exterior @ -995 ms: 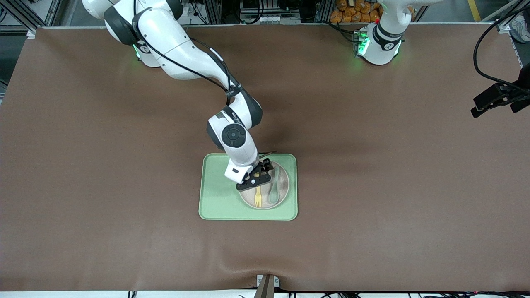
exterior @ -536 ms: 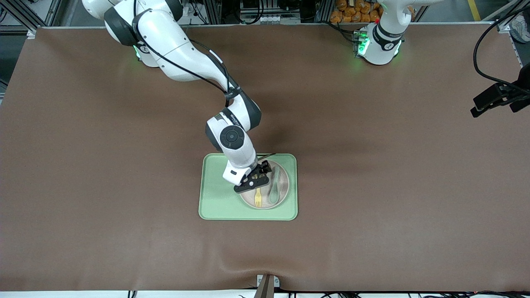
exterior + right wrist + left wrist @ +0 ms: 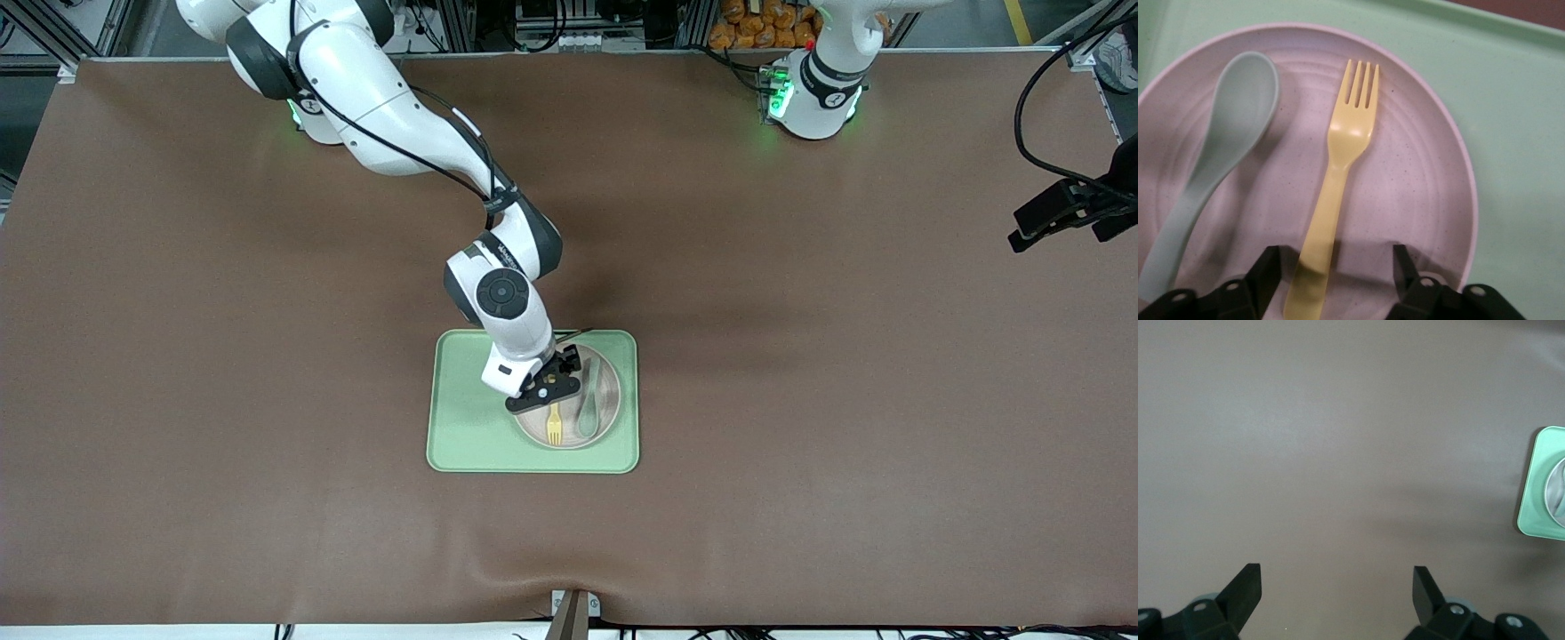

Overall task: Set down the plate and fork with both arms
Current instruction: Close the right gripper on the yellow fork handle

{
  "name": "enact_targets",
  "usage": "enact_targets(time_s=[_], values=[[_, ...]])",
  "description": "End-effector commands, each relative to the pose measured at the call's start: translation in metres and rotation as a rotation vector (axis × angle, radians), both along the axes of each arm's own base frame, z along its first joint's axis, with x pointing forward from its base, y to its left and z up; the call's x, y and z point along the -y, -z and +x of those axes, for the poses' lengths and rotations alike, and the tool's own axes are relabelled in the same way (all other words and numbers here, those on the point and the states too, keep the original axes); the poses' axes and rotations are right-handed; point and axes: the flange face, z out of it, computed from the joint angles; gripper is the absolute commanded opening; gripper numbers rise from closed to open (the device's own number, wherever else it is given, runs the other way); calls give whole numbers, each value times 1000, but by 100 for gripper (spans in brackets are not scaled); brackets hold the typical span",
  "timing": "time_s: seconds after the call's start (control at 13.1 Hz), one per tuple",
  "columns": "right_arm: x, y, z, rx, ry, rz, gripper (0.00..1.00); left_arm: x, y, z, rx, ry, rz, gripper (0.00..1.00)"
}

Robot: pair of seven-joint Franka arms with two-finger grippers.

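The right arm [image 3: 418, 142] reaches from its base out over the middle of the brown table [image 3: 178, 356], and the right gripper [image 3: 544, 394] hangs low over the plate [image 3: 609, 391], at the part of it farther from the front camera. Its fingers [image 3: 1268, 267] are spread apart, one on each side of the fork's handle without touching it, so they hold nothing. The fork [image 3: 554, 425] lies flat in the plate with its tines pointing toward the front camera; in the right wrist view the fork [image 3: 1338, 180] rests on the plate [image 3: 1418, 173] just beside the grey-green spoon [image 3: 1218, 153], which lies parallel to it. In the front view the spoon [image 3: 588, 412] sits toward the left arm's end of the plate. The plate sits on the light-green tray [image 3: 462, 418], in the part toward the left arm's end. The left arm [image 3: 822, 76] waits at its base, and the left gripper [image 3: 1337, 597] is held wide open and empty above bare table, with a corner of the tray [image 3: 1538, 480] showing at the picture's edge.
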Motion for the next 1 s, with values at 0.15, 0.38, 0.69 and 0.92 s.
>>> enact_targets(time_s=[0.15,0.38,0.69,0.92], values=[[-7,9,2,30,-15,-19,42,0,-4,-2,4,1,7,100],[-7,9,2,30,-16,-20,25,0,-4,-2,4,1,9,100],[-7,7,2,31,-15,-18,0,2,-4,-2,4,5,7,100],[-9,-5,4,38,-6,-2,0,3,-5,-2,5,7,7,100]])
